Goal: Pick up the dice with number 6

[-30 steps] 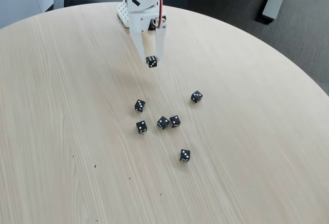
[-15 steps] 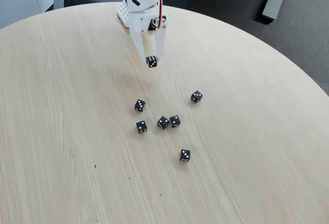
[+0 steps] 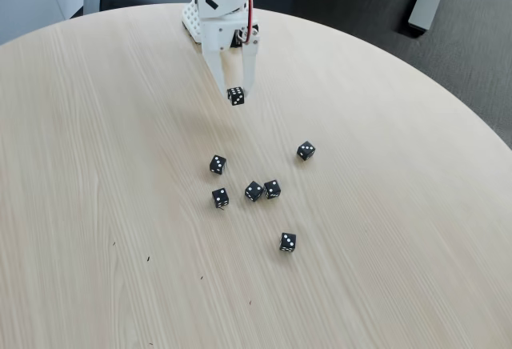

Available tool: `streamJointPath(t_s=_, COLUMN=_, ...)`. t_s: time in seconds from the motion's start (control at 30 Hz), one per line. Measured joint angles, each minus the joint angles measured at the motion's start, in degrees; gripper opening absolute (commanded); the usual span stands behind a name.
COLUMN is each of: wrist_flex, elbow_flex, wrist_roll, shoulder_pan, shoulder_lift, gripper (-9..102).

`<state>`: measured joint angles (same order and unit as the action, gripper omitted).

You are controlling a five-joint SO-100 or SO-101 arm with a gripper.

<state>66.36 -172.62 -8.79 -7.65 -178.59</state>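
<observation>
nothing has shifted since the earlier frames: the white arm (image 3: 220,1) hangs in the same pose at the far side of the round wooden desk (image 3: 96,165), and the die in its grip has not changed place.

the end effector (image 3: 235,93) points down toward the desk, its two white fingers (image 3: 214,65) narrowed to a slim gap just wide enough for the dice with number 6 (image 3: 236,95), which is pinched between the tips. the fingers press on the die's left and right sides as the fixed view shows them. the die looks lifted a little clear of the wood, though the gap beneath it is hard to judge from this angle.

the die is a small black cube, so it has no long axis to speak of. it sits slightly turned, with one corner edge toward the camera, and the faces turned this way carry many white pips; the exact count is too small to read.

six other black dice lie on the desk nearer the camera, well apart from the held one: one at the left of the group (image 3: 218,164), one below it (image 3: 220,198), a pair just beside each other in the middle (image 3: 254,190) (image 3: 272,188), one off to the right (image 3: 306,150), and one nearest the camera (image 3: 288,242).
</observation>
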Motion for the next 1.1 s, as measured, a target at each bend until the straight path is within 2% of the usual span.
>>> streamJointPath(t_s=1.1, wrist_flex=0.0, elbow_flex=0.0, wrist_roll=-0.7, shoulder_pan=0.0, shoulder_lift=0.0, gripper=1)
